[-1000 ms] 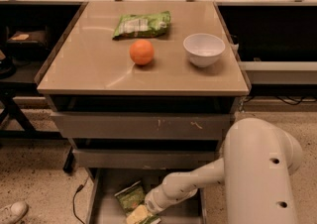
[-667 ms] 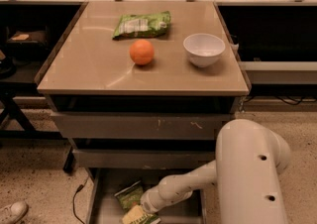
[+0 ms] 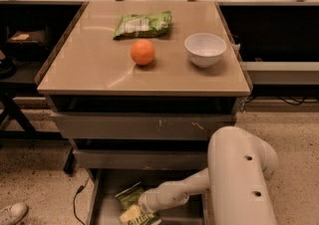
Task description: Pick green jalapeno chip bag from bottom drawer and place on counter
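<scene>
Camera view, the only one. The bottom drawer [image 3: 102, 204] is pulled out at the foot of the cabinet, so its floor is open from above. The two upper drawers are shut.

The green jalapeno chip bag [image 3: 128, 195] lies on the drawer floor, left of middle and well short of the left wall. It is crumpled and partly covered by the arm. A yellowish patch just in front of it could be part of the same bag or a second packet; can't tell.

The white arm bends low from the right edge of the drawer and reaches in sideways, probably because the upper drawers block a straight drop. The gripper [image 3: 135, 211] sits at the bag, low over the drawer floor near its front edge. It touches or nearly touches the crinkled foil. Whether it is open or closed on the bag: cannot tell, since the wrist hides the tip.

The counter [image 3: 94, 69] carries three things:
- A paler green bag [image 3: 143, 24] near the far edge.
- An orange [image 3: 143, 52] around the middle.
- A white bowl [image 3: 205, 49] toward the right edge.

The near edge and the left side are bare, so those look like the likely drop spots.

Judgement: this is the grasp stage, with no lift yet. Thin foil may slip or drag on the drawer wall coming out.
</scene>
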{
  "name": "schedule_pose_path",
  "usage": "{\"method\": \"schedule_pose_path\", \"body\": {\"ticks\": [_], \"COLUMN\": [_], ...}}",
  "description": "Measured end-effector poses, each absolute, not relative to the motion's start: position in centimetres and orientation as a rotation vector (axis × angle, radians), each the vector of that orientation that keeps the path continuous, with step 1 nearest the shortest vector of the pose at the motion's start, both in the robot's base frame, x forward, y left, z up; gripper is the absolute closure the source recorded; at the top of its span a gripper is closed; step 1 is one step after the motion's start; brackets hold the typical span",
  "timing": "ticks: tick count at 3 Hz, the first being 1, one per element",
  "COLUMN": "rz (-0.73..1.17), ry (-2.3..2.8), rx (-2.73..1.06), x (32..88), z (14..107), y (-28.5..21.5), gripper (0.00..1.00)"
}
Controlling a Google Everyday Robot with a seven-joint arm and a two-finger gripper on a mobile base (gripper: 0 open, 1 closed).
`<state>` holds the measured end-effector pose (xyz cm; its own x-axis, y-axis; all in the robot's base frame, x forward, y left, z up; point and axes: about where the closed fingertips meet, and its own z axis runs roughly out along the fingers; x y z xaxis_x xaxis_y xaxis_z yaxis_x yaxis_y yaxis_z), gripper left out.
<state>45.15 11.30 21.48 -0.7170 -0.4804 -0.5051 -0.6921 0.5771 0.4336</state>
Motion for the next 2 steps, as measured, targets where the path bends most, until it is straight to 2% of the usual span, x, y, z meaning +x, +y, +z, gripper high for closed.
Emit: {"method": "schedule_pose_path", "body": {"ticks": [2], "rz": [0.869], "ry": [2.502], "rx": [-0.873], "x": [45.4], "z": [17.4], "y": [11.0], "gripper": [0.00]}}
